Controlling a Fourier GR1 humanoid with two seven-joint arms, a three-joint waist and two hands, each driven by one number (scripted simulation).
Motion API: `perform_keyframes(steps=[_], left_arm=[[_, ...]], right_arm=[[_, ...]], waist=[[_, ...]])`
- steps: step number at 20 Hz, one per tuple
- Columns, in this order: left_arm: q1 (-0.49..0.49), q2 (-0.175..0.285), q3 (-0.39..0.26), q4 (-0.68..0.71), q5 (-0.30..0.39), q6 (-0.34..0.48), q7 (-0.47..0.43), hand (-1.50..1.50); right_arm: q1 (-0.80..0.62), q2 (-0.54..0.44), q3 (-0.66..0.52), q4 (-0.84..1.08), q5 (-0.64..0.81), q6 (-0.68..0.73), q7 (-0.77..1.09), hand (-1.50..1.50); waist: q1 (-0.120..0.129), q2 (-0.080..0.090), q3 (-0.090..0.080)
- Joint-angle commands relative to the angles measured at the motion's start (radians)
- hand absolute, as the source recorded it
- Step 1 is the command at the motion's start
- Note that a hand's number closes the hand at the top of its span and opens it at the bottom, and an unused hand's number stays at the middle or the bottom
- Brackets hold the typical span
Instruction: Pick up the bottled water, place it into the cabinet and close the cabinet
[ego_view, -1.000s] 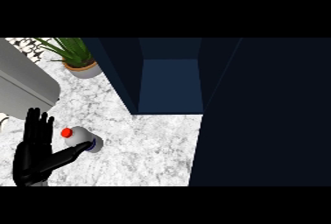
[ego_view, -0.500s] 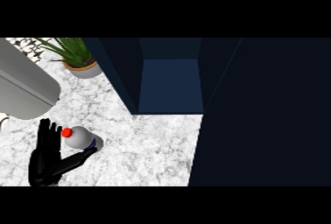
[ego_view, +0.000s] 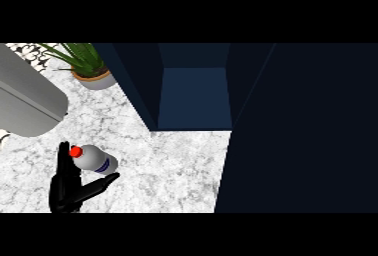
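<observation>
The bottled water (ego_view: 97, 161), white with a blue label and a red cap (ego_view: 75, 151), stands upright on the marble counter (ego_view: 170, 165) at the lower left. My left hand (ego_view: 65, 192) comes up from the bottom edge. Its straight fingers (ego_view: 63, 155) stand against the bottle's cap side and its thumb (ego_view: 103, 182) reaches past the bottle's base, so the bottle sits in the fork between them. The hand is open. The dark blue cabinet (ego_view: 196, 97) stands open at the top centre. My right hand shows nowhere.
The cabinet's open door (ego_view: 303, 130) fills the whole right side as a dark wall. A potted plant (ego_view: 88, 67) stands at the back left. A large grey rounded body (ego_view: 29, 100) covers the upper left.
My left hand has slid right until the fingers and thumb flank the bottle. The bottle has barely shifted. The grey body at the upper left has grown larger in view.
</observation>
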Motion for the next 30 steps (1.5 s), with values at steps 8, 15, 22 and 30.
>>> perform_keyframes(steps=[8,15,22,30], left_arm=[[-0.097,0.027,0.074,0.250,0.081,-0.100,-0.166,-1.50],[-0.244,0.047,0.091,0.415,0.103,-0.114,-0.201,-1.50],[-0.274,0.025,0.077,0.470,0.137,-0.217,-0.231,1.50],[-0.314,0.051,0.028,0.430,0.056,-0.098,-0.304,1.50]], right_arm=[[0.033,-0.027,-0.015,-0.202,0.044,-0.027,0.092,-1.50],[0.050,-0.018,0.017,-0.163,0.086,-0.041,0.058,-1.50],[0.112,-0.058,-0.063,-0.210,-0.014,-0.017,0.025,-1.50],[0.151,-0.078,-0.118,-0.173,-0.050,0.021,-0.044,-1.50]], waist=[[-0.003,0.000,0.000],[-0.005,0.001,-0.001],[-0.010,0.001,0.000],[-0.005,0.000,0.001]])
